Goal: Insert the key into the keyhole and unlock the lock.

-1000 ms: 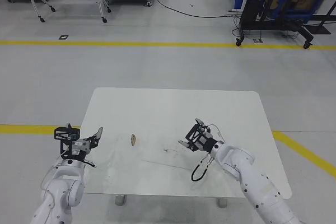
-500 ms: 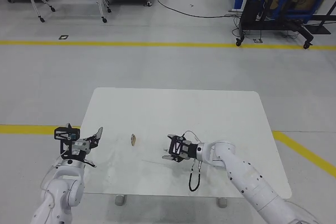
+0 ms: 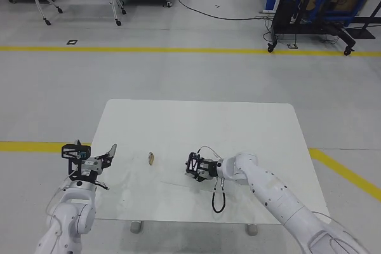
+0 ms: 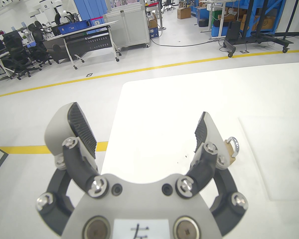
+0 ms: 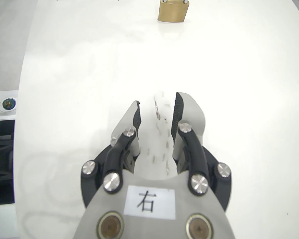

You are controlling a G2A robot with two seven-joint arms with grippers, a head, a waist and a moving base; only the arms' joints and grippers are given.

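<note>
A brass padlock [image 3: 151,158] with a silver shackle stands upright on the white table [image 3: 241,127], left of centre. In the right wrist view the padlock [image 5: 174,8] lies ahead of my right gripper [image 5: 157,105]. A small silver key [image 5: 156,110] lies on the table between that gripper's fingers, which stand apart on either side of it without touching it. Seen from above, the right gripper [image 3: 192,168] is low over the table, right of the padlock. My left gripper [image 4: 139,123] is open and holds nothing at the table's left edge, with the padlock [image 4: 231,149] partly behind one fingertip.
A black cable loop [image 3: 217,202] hangs from the right arm over the table's front part. The left gripper [image 3: 108,155] is at the left table edge. A thin clear sheet [image 4: 276,155] covers the table to the right of the padlock.
The right arm has swung left across the table and lowered its gripper over the key, with its fingers closer together. The left arm and the padlock have not moved.
</note>
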